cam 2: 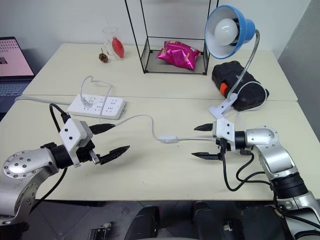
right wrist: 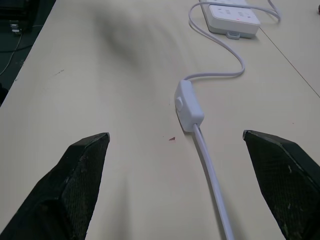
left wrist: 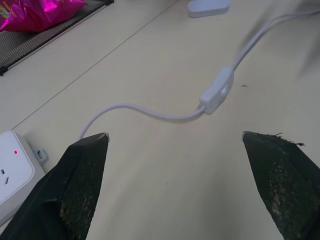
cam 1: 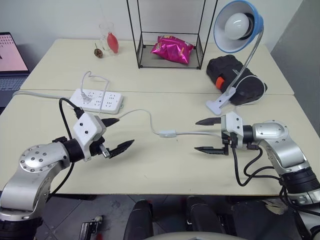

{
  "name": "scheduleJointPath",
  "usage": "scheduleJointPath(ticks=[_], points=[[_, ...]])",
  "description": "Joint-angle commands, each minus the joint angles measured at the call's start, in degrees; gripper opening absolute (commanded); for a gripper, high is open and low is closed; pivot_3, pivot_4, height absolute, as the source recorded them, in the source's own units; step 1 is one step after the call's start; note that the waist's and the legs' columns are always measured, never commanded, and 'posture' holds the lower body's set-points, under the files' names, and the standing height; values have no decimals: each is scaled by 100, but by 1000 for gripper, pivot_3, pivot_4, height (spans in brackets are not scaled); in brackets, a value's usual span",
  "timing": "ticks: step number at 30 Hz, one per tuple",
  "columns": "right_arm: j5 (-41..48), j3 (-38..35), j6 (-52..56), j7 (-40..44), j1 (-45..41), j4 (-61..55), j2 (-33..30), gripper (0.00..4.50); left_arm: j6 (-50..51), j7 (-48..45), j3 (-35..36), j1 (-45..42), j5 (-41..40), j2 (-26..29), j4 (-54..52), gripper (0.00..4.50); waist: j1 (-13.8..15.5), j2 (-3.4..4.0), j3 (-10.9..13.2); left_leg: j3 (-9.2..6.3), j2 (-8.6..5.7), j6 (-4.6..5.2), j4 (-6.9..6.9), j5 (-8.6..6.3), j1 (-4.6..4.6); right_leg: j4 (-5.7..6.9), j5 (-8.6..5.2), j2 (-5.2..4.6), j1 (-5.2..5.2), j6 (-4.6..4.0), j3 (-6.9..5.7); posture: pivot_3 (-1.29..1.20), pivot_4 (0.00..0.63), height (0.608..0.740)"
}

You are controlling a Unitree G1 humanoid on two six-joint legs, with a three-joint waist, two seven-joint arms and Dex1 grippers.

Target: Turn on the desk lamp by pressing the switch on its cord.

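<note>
Both grippers, left gripper [cam 1: 116, 134] and right gripper [cam 1: 206, 135], spread their fingers wide and hold nothing. Between them the switch [cam 1: 167, 133] lies on the table [cam 1: 150, 170]. Head views also show the unlit desk lamp [cam 1: 238, 26] behind.

Two arms of brushed silver metal, rounded at the joints, with a disc-shaped cap ringed by small screws on the left one and black collars where the segments meet. Left gripper [cam 1: 116, 134] mounted behind a white angular housing with two small dark holes; right gripper [cam 1: 209, 135] behind a smaller white block on a black wrist. Black, tapered, pointed fingers [left wrist: 82, 172] with a rough, worn-looking inner face flecked with pale specks, and thick black cables looping loosely beside each forearm.
</note>
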Motion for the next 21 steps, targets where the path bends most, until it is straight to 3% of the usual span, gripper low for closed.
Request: scheduleJointPath(ticks=[1,21], points=[[40,-207,-20,-18,-103,-179,-66,4500,-131,-95,85,-39,-57,5,-35,4447,0,0,0,0,0,0,0,0,0,0,0,0,0,0,0,0,150,740],[16,-46,401,-63,-521,-36,78,4500,-807,-678,114,13,88,78,228,4447,-4,0,0,1,0,0,0,0,0,0,0,0,-1,0,0,0,150,740]])
